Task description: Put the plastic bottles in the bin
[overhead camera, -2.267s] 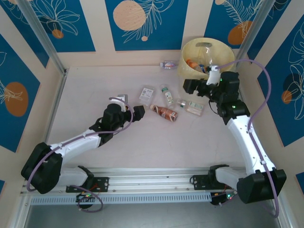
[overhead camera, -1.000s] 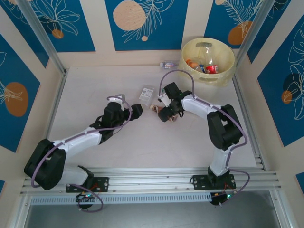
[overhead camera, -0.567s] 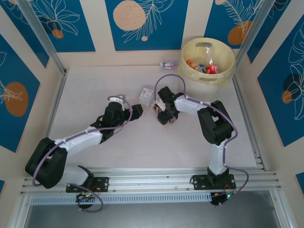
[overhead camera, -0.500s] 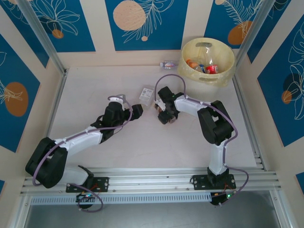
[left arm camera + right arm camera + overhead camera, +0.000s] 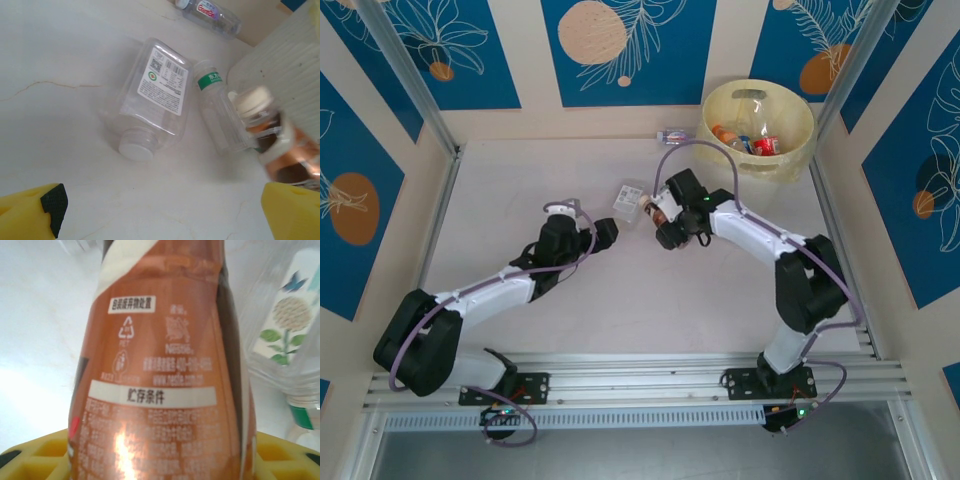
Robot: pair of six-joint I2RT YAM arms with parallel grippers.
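top external: bright, even, soft shadows | left wrist: brown bottle (image 5: 278, 146) motion-smeared, rest sharp | right wrist: counter (image 5: 32, 345) blown white, clear bottle (image 5: 292, 315) out of focus, glare on brown label

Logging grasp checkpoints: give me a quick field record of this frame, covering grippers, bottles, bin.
right gripper: shut on brown bottle
left gripper: open, holding nothing
bin: far right corner, some bottles inside
loose on table: flat clear bottle, green-label bottle, bottle by far wall
status: brown bottle not yet in bin
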